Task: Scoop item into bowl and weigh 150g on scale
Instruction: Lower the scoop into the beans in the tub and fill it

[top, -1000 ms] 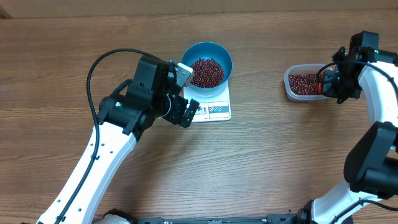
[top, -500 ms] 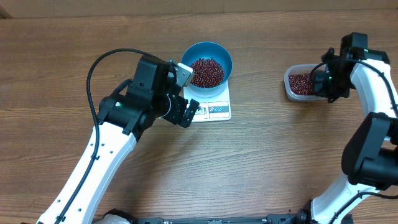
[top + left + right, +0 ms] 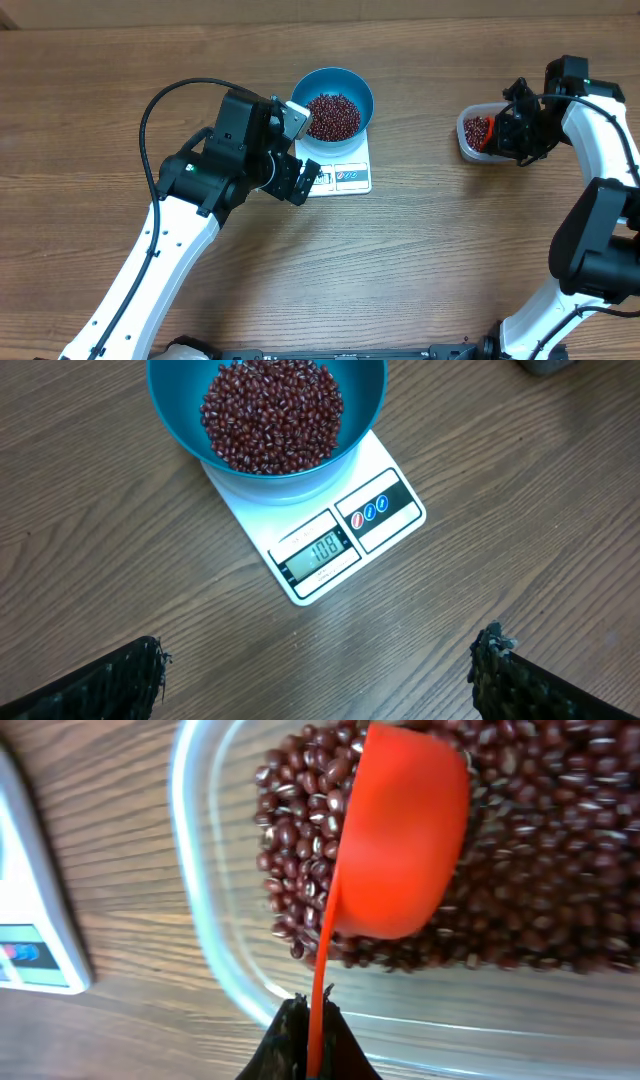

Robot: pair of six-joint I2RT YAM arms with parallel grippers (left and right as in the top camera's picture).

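Bowl (image 3: 330, 80) one, scale (image 3: 345, 177) one, tub (image 3: 464, 137) one, scoop (image 3: 400, 840) one

We see dark red-brown beans (image 3: 272, 415) flecked with pale streaks, a teal-blue bowl (image 3: 365, 410), a white scale (image 3: 268, 525), a bright orange-red scoop (image 3: 400, 840), a clear tub (image 3: 200, 870), and our table (image 3: 100, 580) in brown wood grain.

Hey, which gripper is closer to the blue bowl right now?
Left. The left gripper sits open just beside the blue bowl on the scale; the right gripper is far off over the clear tub, shut on an orange scoop.
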